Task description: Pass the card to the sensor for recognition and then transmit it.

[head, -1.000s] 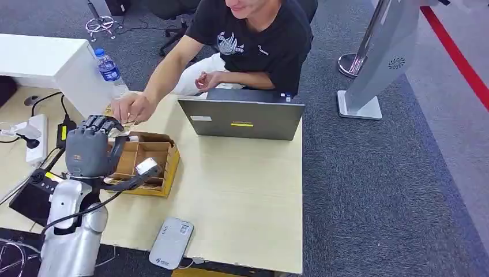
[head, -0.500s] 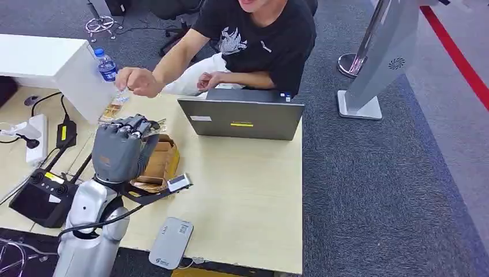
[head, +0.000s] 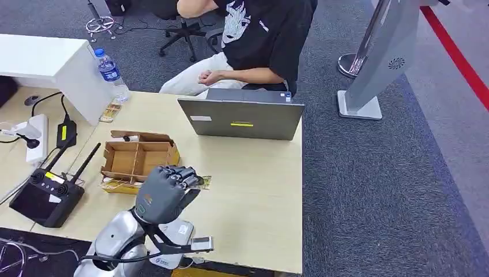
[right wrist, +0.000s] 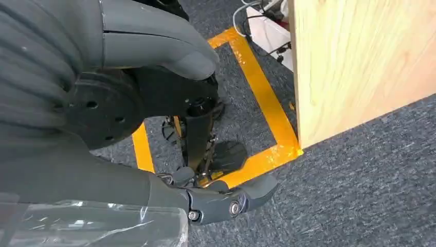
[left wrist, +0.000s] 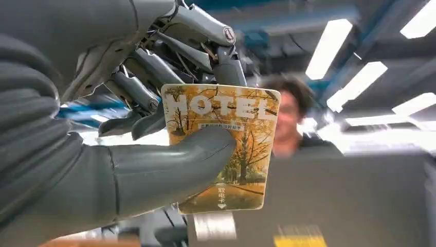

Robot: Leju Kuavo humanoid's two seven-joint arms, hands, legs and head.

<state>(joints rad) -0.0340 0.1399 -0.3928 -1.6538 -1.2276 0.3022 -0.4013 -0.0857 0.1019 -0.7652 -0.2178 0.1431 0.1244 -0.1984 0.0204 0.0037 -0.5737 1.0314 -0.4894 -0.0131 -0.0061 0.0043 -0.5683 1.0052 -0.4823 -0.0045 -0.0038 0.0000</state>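
- A black remote [head: 43, 196] with two antennas lies at the table's [head: 259, 196] left edge, just beside a power strip [head: 36, 135].
- A water bottle [head: 111, 72] stands upright at the table's far left corner.
- The cardboard box [head: 138, 158], open on top with dividers making several compartments, sits left of centre; the near compartments hold cards and small white things, though its near side is partly hidden behind the left hand. A few cards [head: 111, 112] lie on the table beyond it, near the bottle.
- The left hand [head: 164, 193] hovers over the table's near part, just in front of the box and above the grey sensor [head: 173, 231] at the near edge.
- It pinches the card [left wrist: 226, 149] between thumb [left wrist: 169, 164] and curled fingers [left wrist: 226, 62]; the card's edge sticks out to the right of the hand in the head view [head: 203, 181], roughly level, long axis running front-back.
- Its "HOTEL" end lies at the fingertips.
- An open laptop [head: 242, 115] faces a seated person [head: 259, 40] beyond the table.
- The right hand [right wrist: 154, 56] hangs over the floor beside the table, holding nothing; its fingers are partly curled.
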